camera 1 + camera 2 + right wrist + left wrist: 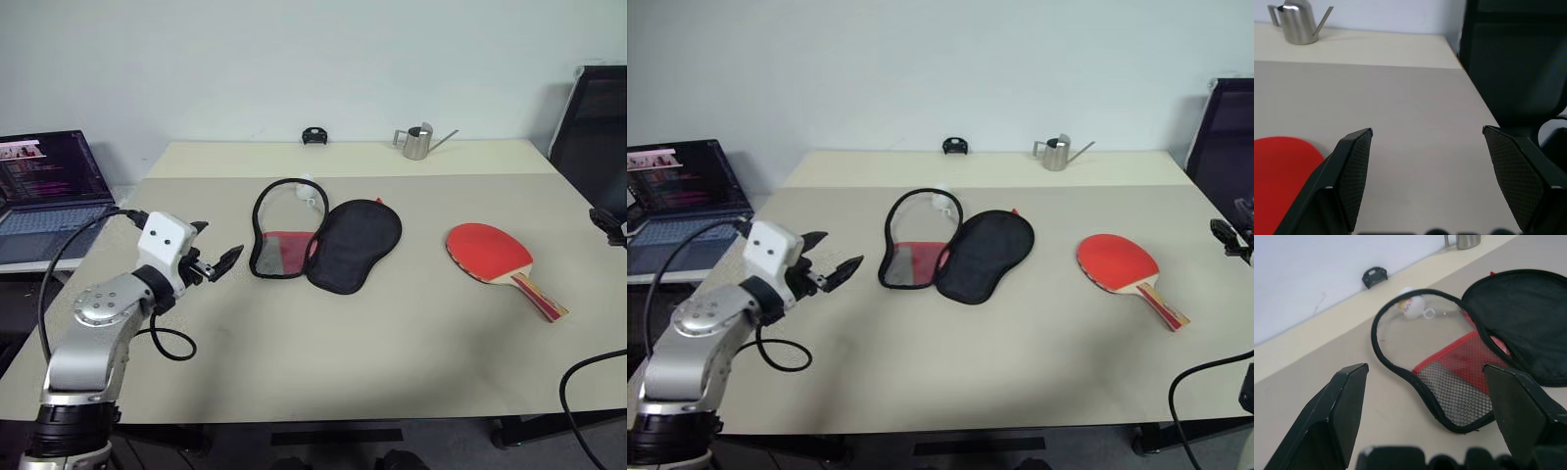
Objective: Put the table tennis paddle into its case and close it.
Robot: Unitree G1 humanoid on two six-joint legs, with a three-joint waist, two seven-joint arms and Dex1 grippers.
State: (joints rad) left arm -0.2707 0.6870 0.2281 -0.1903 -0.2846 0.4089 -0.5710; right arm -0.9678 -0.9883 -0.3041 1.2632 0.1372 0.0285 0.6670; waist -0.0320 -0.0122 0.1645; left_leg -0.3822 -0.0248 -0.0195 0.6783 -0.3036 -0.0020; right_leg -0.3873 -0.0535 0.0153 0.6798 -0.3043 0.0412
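Nothing done yet, as far as can be judged: paddle out, case unzipped, both grippers empty.

The case [323, 243] lies opened flat near the middle of the table [323, 362], a bit toward the far edge. Black half is flipped out toward the robot's right; the other half shows its zipper rim, a clear panel and red mesh at the end nearer the robot. A small white charm [1411, 307] sits inside the rim at its far end.

The table tennis paddle [495, 255] lies flat on the table's right side, well apart from the case, red blade toward the case, handle pointing at the near right corner. Nothing touches it.

Left gripper [217, 262] hovers over the table's left part, fingers spread, holding nothing, aimed at the case but short of it. Right gripper [1430, 176] is off by the right edge, fingers spread wide, empty, the paddle's red blade just beside it.

Left to do, prob.: grab paddle, carry it to the open half, seat the blade in the rim, fold the black half over, run the zipper round. So basically the whole job.

A metal jug [418, 142] and a small black object [313, 135] stand at the far edge; laptop [44, 191] is off the left edge.
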